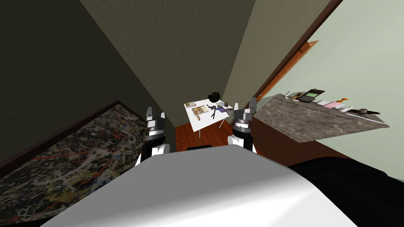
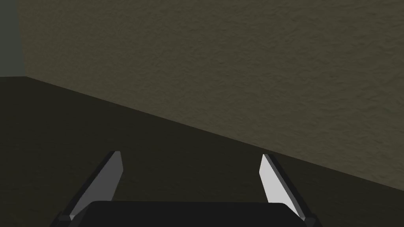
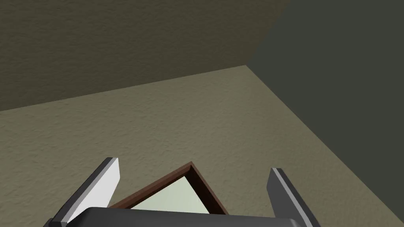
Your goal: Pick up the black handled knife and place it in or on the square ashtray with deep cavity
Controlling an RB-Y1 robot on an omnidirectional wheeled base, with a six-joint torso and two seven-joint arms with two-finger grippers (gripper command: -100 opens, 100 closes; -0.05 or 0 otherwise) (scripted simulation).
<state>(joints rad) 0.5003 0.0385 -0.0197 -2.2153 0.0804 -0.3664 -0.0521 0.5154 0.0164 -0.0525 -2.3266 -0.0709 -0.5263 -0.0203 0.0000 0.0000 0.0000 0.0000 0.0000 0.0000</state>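
Note:
A small white table stands ahead of me on a red-brown floor. A thin black item that may be the knife lies near its middle, beside a purple patch. A small dark boxy thing, possibly the ashtray, sits near the table's far right corner; both are too small to tell for sure. My left gripper is raised at the left, open, holding nothing. My right gripper is raised near the table's right side, also open with nothing in it.
Two books and a round black object also lie on the table. A mottled stone counter with several items along its far edge stands at the right. A speckled dark framed painting hangs on the wall at the left. A brown door frame rises behind the counter.

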